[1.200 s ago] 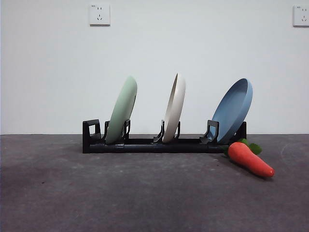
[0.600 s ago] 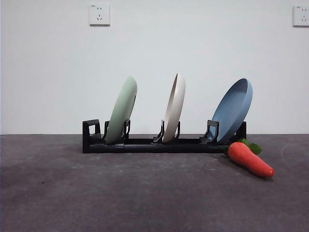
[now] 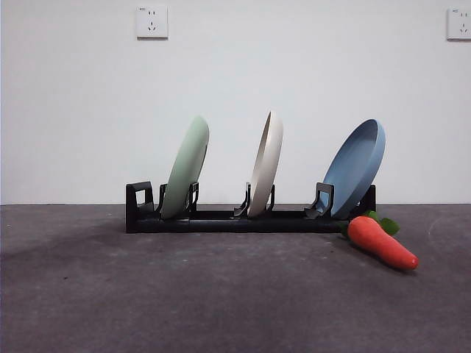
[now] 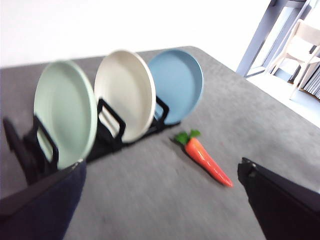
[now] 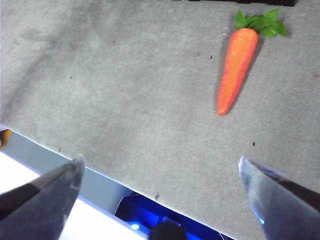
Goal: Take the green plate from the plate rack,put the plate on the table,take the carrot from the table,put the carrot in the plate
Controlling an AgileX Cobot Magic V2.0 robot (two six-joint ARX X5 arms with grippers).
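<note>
The green plate point(image 3: 185, 168) stands on edge in the left slot of the black plate rack point(image 3: 221, 219); it also shows in the left wrist view point(image 4: 65, 110). The carrot point(image 3: 380, 240) lies on the dark grey table point(image 3: 221, 294) just in front of the rack's right end, leaves toward the rack. My left gripper point(image 4: 160, 200) is open and empty, above the table, apart from the rack point(image 4: 107, 132) and the carrot point(image 4: 205, 157). My right gripper point(image 5: 160, 192) is open and empty, above the table's near edge, well short of the carrot point(image 5: 237, 67). Neither gripper shows in the front view.
A cream-white plate point(image 3: 266, 163) stands in the rack's middle slot and a blue plate point(image 3: 355, 166) leans in the right slot. The table's front edge point(image 5: 75, 155) runs under my right gripper. A white wall stands behind the rack.
</note>
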